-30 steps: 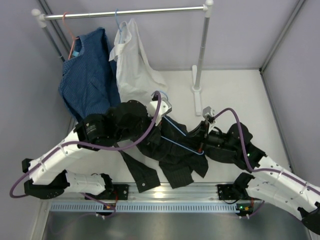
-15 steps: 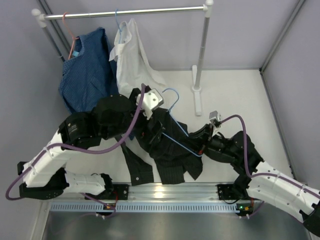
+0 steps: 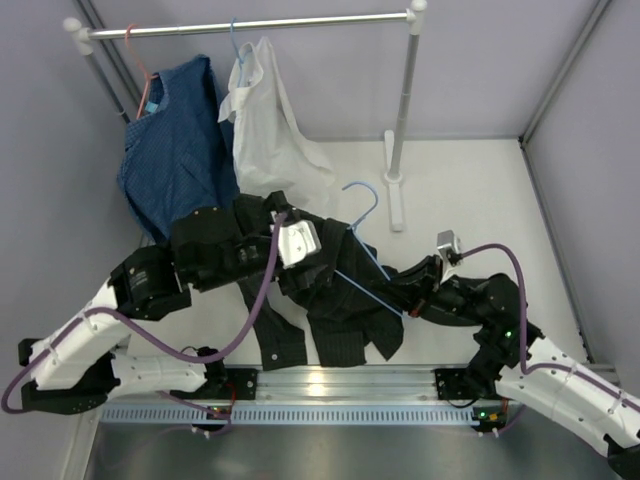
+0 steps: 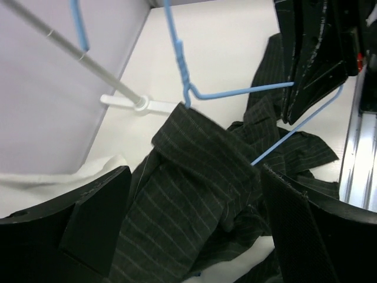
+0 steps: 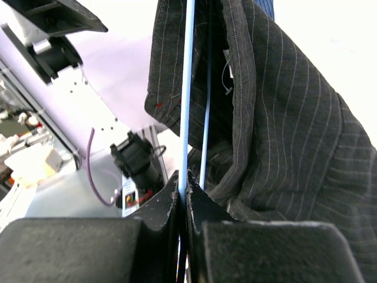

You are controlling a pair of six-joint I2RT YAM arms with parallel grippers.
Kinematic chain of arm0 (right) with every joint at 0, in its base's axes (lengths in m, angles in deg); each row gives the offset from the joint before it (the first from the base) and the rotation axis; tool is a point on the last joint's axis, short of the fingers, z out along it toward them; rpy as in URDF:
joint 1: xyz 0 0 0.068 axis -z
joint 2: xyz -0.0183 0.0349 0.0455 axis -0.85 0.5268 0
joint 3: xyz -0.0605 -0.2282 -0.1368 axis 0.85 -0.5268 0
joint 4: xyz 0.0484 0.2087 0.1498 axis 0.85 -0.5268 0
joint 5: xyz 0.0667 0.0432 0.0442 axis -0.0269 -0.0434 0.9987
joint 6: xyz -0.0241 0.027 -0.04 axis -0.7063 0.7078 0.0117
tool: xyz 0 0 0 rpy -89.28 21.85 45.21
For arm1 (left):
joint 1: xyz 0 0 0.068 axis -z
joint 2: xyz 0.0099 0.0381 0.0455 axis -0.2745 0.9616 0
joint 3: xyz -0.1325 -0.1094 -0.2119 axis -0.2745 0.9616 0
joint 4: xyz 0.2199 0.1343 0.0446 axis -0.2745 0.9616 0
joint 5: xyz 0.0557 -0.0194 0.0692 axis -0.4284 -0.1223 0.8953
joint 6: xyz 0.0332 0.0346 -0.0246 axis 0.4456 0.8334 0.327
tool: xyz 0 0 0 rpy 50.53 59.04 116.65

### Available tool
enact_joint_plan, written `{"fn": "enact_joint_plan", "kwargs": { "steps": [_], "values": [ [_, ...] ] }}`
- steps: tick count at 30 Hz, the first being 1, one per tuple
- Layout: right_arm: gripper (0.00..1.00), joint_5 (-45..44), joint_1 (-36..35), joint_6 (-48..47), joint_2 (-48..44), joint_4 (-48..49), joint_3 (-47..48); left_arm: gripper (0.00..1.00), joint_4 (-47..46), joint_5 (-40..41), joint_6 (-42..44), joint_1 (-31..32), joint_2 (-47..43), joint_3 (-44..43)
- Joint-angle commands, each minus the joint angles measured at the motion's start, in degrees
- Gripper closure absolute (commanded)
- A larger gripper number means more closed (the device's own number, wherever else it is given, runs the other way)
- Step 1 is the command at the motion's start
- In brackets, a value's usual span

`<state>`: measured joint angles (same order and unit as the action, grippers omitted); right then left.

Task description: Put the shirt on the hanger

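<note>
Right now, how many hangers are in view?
3. Pink hanger on the rail with the blue shirt; blue hanger beside it with the white shirt; light-blue hanger in the black shirt.

We are seeing the shirt [image 3: 335,310] hanging in the air between the two arms, the hanger [image 3: 372,262] partly inside it with its hook sticking out toward the back. The right claw [image 3: 402,296] is sitting at the hanger's right end, and the rail [image 3: 250,25] is standing behind them.
</note>
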<state>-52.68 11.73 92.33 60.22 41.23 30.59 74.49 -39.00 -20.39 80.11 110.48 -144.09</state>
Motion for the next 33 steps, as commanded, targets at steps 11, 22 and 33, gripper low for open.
{"fn": "enact_joint_plan", "kwargs": {
  "steps": [11,22,33],
  "values": [
    [1.0,3.2,-0.8,-4.7,-10.8,-12.8,1.7,0.32,-5.2,-14.0,4.2,-2.0,4.0,0.8],
    [1.0,4.5,-0.8,-6.0,-12.4,-15.0,2.2,0.33,-2.8,-15.5,6.0,-4.4,5.1,-0.3],
    [1.0,4.5,-0.8,-6.2,-12.8,-15.1,2.1,0.28,2.9,-15.7,5.9,-5.2,4.1,0.5]
  ]
}}
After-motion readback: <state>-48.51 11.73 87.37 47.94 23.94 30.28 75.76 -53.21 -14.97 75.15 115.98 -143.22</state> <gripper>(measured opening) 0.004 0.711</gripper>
